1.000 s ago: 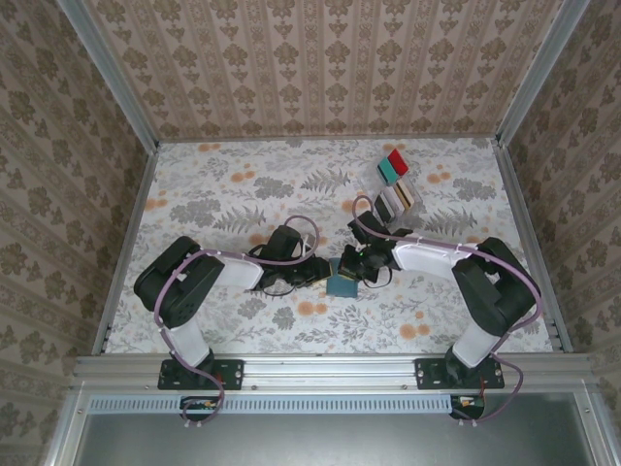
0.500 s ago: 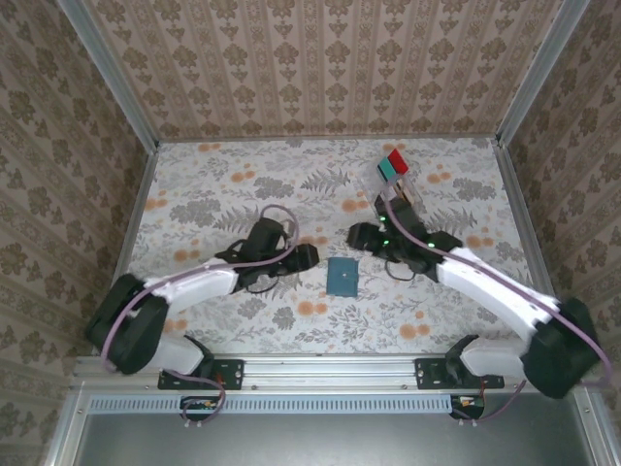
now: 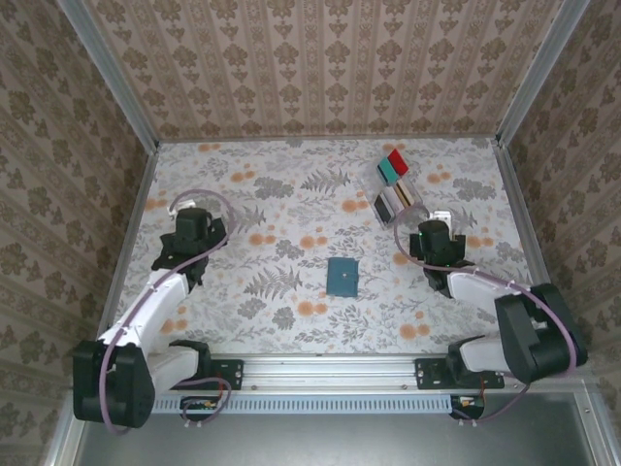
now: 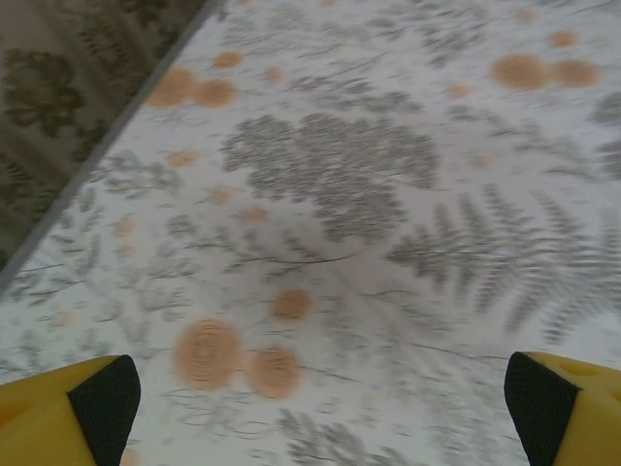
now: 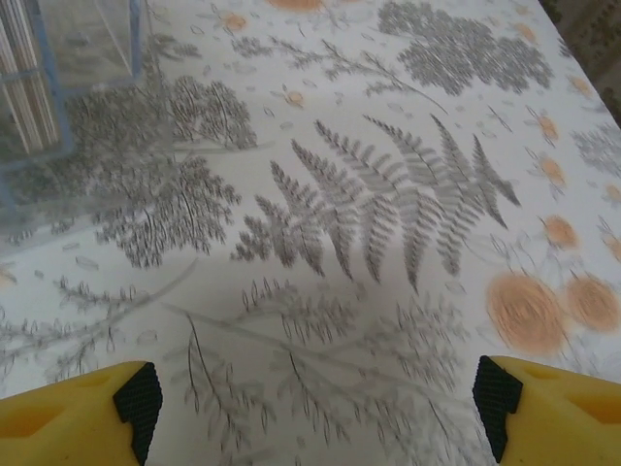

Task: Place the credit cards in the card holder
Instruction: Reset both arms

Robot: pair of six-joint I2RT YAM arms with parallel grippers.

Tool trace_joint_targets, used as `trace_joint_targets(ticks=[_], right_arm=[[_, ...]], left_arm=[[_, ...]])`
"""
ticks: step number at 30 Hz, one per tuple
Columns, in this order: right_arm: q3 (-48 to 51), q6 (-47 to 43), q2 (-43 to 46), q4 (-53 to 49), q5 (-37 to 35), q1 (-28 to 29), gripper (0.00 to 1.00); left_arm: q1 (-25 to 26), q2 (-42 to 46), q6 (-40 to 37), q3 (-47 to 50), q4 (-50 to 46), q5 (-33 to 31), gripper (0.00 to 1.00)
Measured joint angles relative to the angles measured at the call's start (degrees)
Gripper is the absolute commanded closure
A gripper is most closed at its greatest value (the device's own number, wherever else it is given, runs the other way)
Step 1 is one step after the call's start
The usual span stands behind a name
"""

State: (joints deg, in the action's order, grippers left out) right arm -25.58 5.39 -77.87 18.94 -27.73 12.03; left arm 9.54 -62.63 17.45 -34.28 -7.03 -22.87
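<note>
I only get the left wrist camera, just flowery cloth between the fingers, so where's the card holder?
Observer: The card holder lies flat mid-table, right of your left gripper and well apart from it.
Operator: Is the right gripper on it?
Observer: No, the right gripper is open over bare cloth near the clear tray.
Operator: Any cards lying out?
Observer: None I can see; pale cards stand in that tray.

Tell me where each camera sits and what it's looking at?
Top: above and behind, looking down on the table; left arm and right arm show.
Left wrist: on the left arm, looking across the table to the left wall; open left tool frames it.
Right wrist: facing the clear tray; open right tool below.
Shared: top and right wrist both see the tray.
</note>
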Motion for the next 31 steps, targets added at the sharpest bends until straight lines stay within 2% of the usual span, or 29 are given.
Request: trace_joint_targets(ticks=[4,9,10,15,22,31], right_arm=[[0.0,-4.52,-4.52,14.21,5.57,-2.32,0.14],[3.32,-5.27,-6.82,26.29,12.11,-7.02,0.14],[4.02,-5.27,-8.24,28.61,12.63,-7.54,0.01],[4.28,-4.48,-9.86,29.38,13.55,-8.04,0.0],[4.28,-2.95,-9.86,30.88,12.11,-8.41,0.0],[4.28,-2.32,-9.86,31.1,11.67,-8.41,0.0]], left_arm=[[-1.95,-5.49,-7.52,4.7,13.27,-0.96,0.0],[-3.3,-15.52,-14.01,9.44,31.1,2.58,0.0],[-3.67,-17.38,-15.17,9.46,33.7,3.91,0.0],[-7.54,-24.83,-17.16,10.88,48.35,11.65,0.0],[-7.23,-25.2,-17.57,12.17,54.42,12.57,0.0],[-6.62,-25.2,-17.77,12.17,56.52,12.17,0.0]])
